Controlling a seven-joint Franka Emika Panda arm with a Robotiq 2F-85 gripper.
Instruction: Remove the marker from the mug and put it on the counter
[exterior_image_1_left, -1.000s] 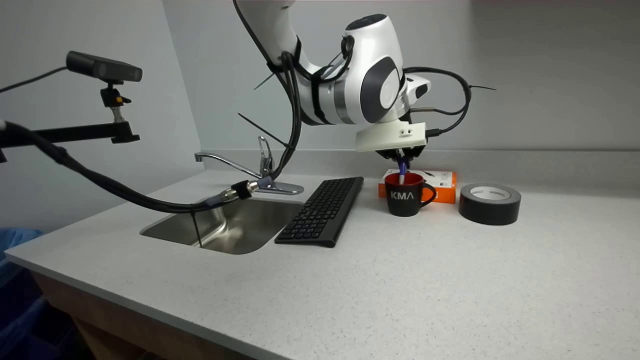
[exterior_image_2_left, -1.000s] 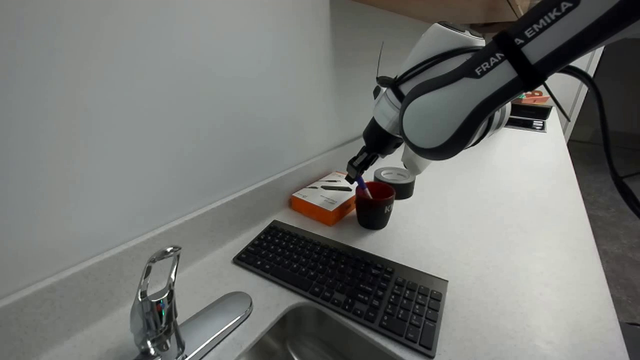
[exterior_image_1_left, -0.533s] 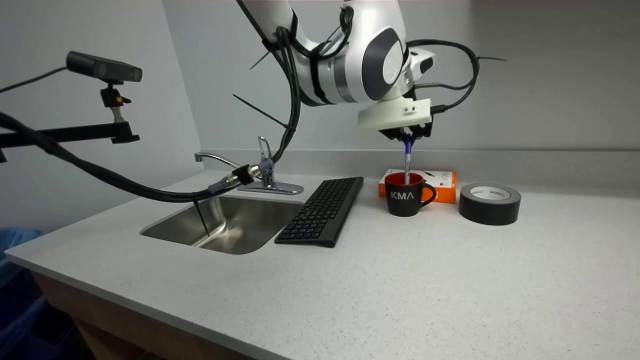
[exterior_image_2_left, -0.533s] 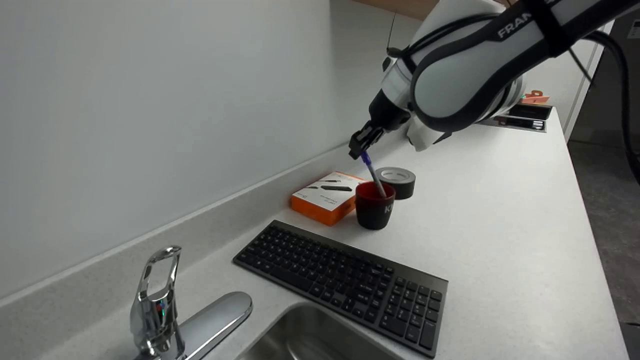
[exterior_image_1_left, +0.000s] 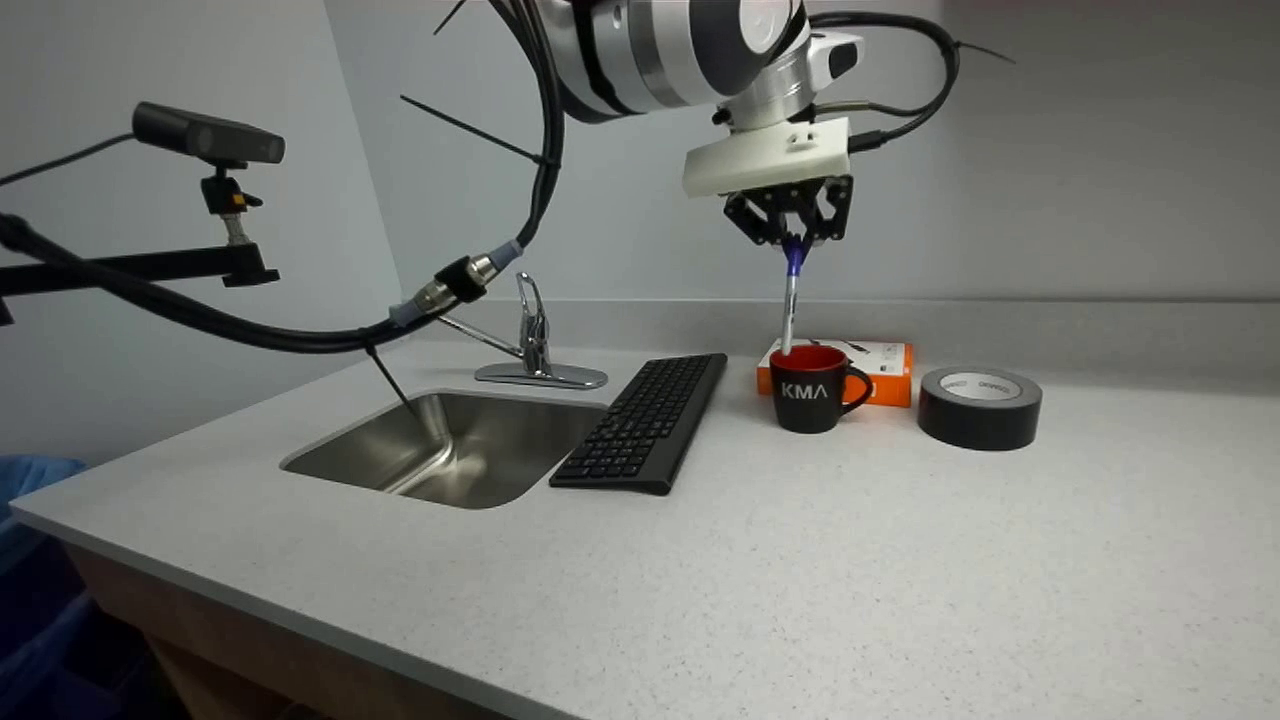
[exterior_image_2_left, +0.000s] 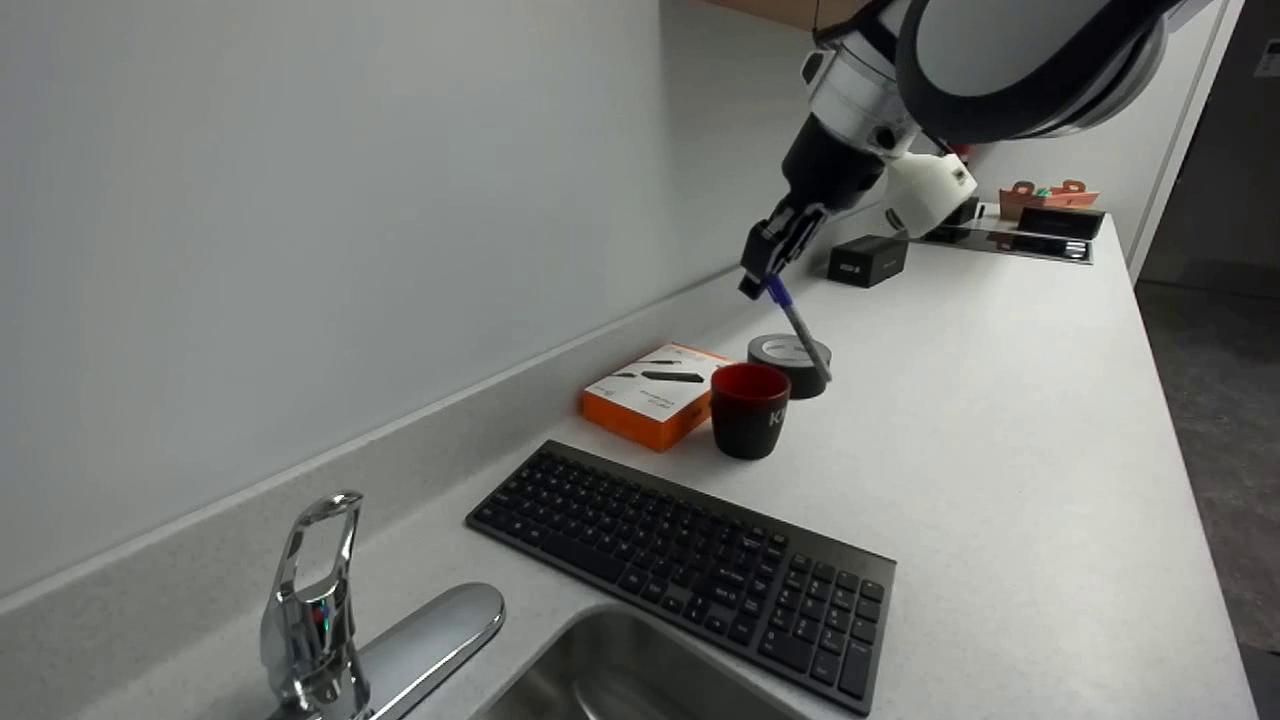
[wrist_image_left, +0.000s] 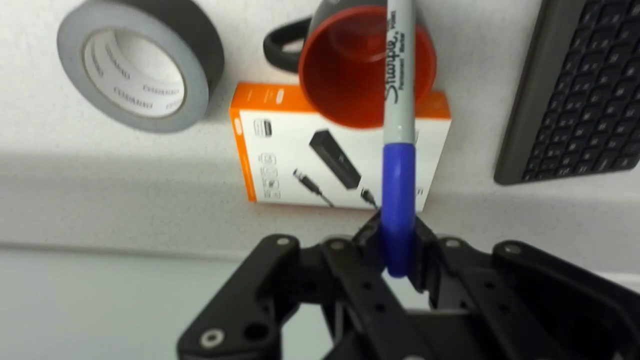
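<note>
Marker (wrist_image_left: 399, 135) looks clear of the mug (exterior_image_1_left: 808, 400), hanging tilted near it, with our pincer (wrist_image_left: 397, 241) pinching only the blue end. That's our worry: clip the tape (exterior_image_1_left: 980, 410), three o'clock from the mug in an exterior view, and the marker might swivel. If we let go too high over the desk (exterior_image_1_left: 900, 560), it could roll.

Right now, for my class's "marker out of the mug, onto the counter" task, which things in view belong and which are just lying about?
Belongs to the job:
marker, held in the fingers
mug
counter

Just lying about:
keyboard
tape roll
orange-and-white box near the mug
small black box farther along
</note>
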